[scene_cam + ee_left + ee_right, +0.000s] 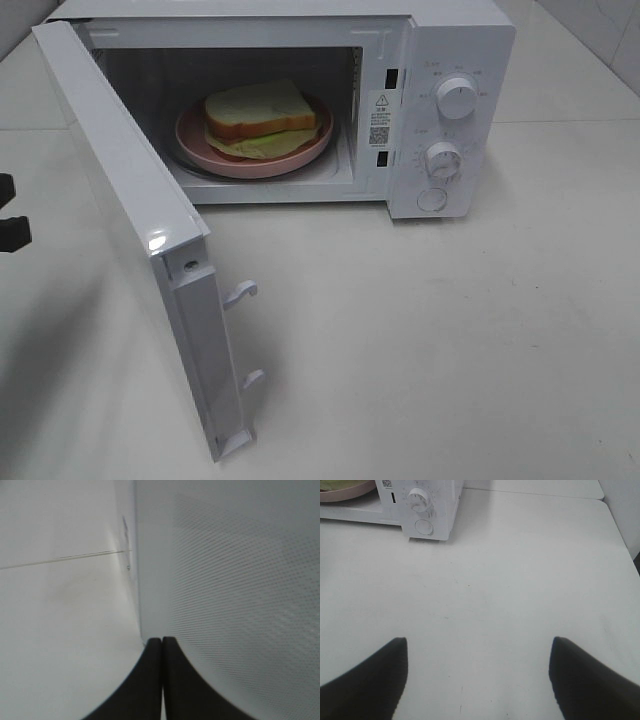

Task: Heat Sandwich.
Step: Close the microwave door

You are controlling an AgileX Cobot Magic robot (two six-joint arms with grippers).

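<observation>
The sandwich (260, 112), white bread with a green leafy layer, lies on a round pink plate (250, 166) inside the open white microwave (460, 40). The microwave door (130, 200) stands swung out toward the front left. My left gripper (162, 640) is shut and empty, with its tips right at the outer meshed face of the door (240, 580). In the high view only black parts of it (10, 232) show at the left edge. My right gripper (477, 640) is open and empty over the bare table, in front of and to the right of the microwave; it is outside the high view.
The microwave's control panel has two knobs (457, 97) (441, 158) and a round button (432, 199). Two latch hooks (240, 292) stick out of the door's free edge. The white table (450, 350) reaches to the front and right. The plate's rim (345, 492) shows in the right wrist view.
</observation>
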